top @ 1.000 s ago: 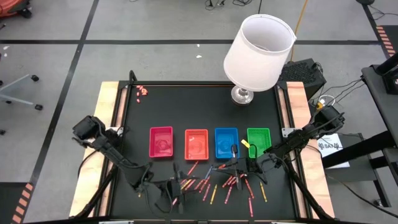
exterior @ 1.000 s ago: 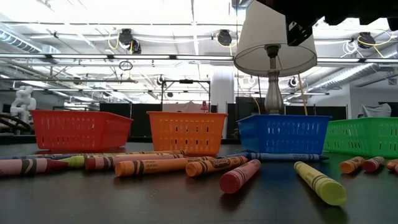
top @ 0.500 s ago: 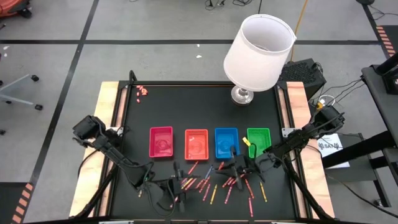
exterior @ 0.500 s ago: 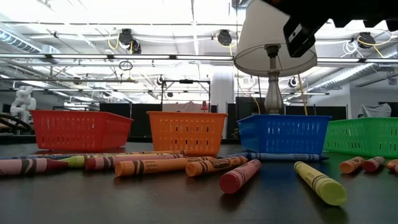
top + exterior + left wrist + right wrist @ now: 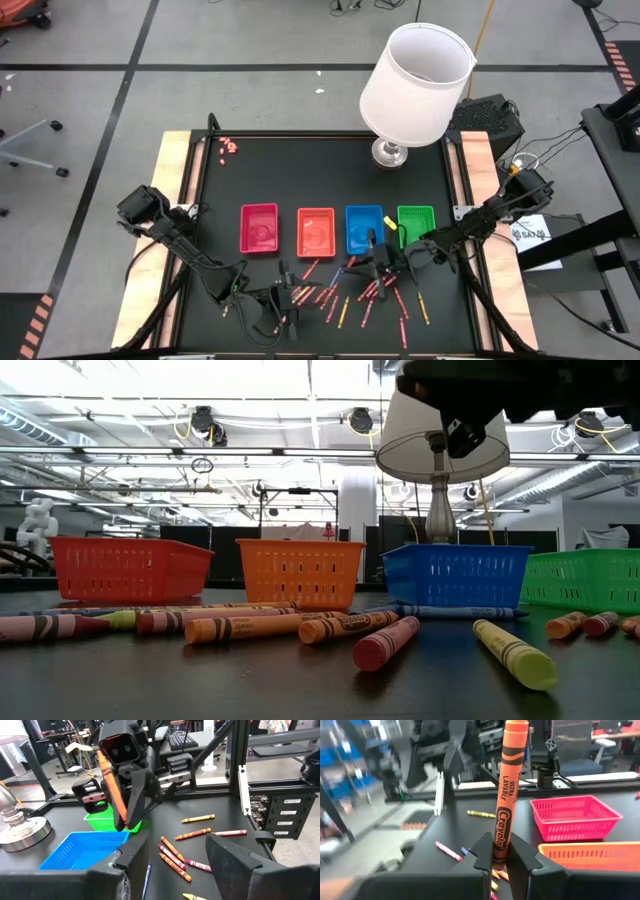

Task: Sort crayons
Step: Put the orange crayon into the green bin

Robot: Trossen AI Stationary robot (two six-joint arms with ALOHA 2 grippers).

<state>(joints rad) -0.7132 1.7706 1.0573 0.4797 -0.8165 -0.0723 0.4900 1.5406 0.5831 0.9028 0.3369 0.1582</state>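
Overhead, the right gripper [image 5: 372,262] hovers beside the blue tray [image 5: 363,228], near the tabletop's middle. Its wrist view shows fingers pinching an orange crayon [image 5: 505,790] upright. The left gripper [image 5: 283,300] waits open among the crayons [image 5: 340,295].

A: The worktop [image 5: 320,180] is black with pale wooden edges. Four trays stand in a row: pink [image 5: 259,229], orange [image 5: 316,232], blue [image 5: 363,227], green [image 5: 417,221].

B: And the crayons [image 5: 345,295]?

A: Mostly red, orange and pink, a few yellow, one blue. From table height there is a yellow-green crayon [image 5: 514,653] with a black band, and a red one [image 5: 384,642].

B: The right claw [image 5: 499,854]?

A: Black, closed on an orange crayon [image 5: 507,790] with black bands and black lettering.

B: The lamp?

A: The lamp [image 5: 416,84] has a white shade and a silver base. The floor [image 5: 100,80] is grey with black lines.
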